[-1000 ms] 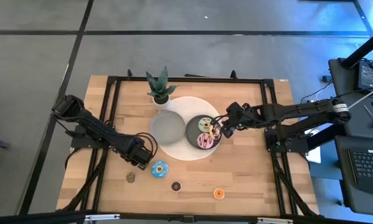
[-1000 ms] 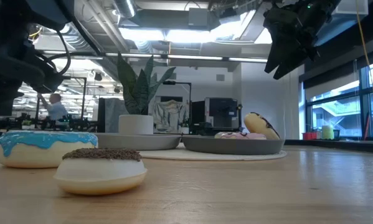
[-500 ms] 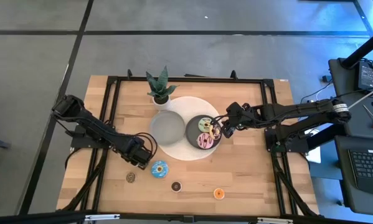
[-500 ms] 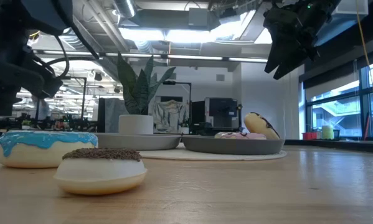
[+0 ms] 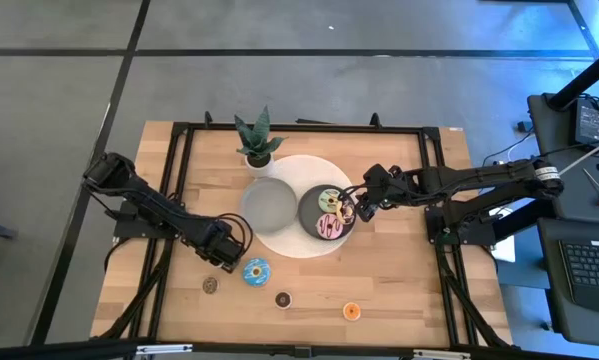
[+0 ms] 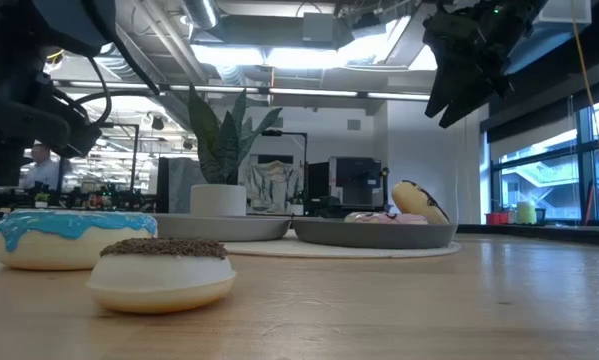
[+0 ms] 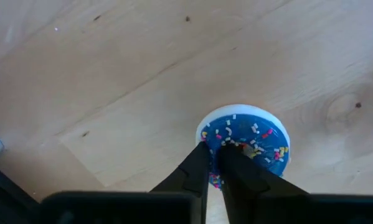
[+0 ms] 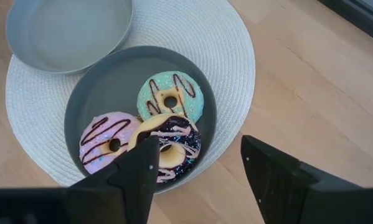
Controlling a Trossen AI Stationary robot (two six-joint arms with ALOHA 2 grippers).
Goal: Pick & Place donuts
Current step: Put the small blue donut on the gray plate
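A large blue-iced donut (image 5: 256,269) lies flat on the wood, also seen in the low view (image 6: 69,238). My left gripper (image 7: 214,148) closes on the middle of another, small blue donut; in the high view it sits beside the large donut (image 5: 234,241). Three donuts rest in a dark grey plate (image 8: 93,99): pale green (image 8: 169,99), pink (image 8: 108,142) and a purple one (image 8: 170,146) leaning on both. My right gripper (image 8: 200,149) hovers open above that plate (image 5: 360,207). Small brown (image 5: 211,285), dark brown (image 5: 283,298) and orange (image 5: 351,311) donuts lie near the table's near edge.
A light grey plate (image 5: 270,202) stands beside the dark plate on a round white mat (image 5: 301,245). A potted plant (image 5: 258,140) stands at the far side of the mat. A black frame (image 5: 179,180) runs along the table's sides. Bare wood lies right of the mat.
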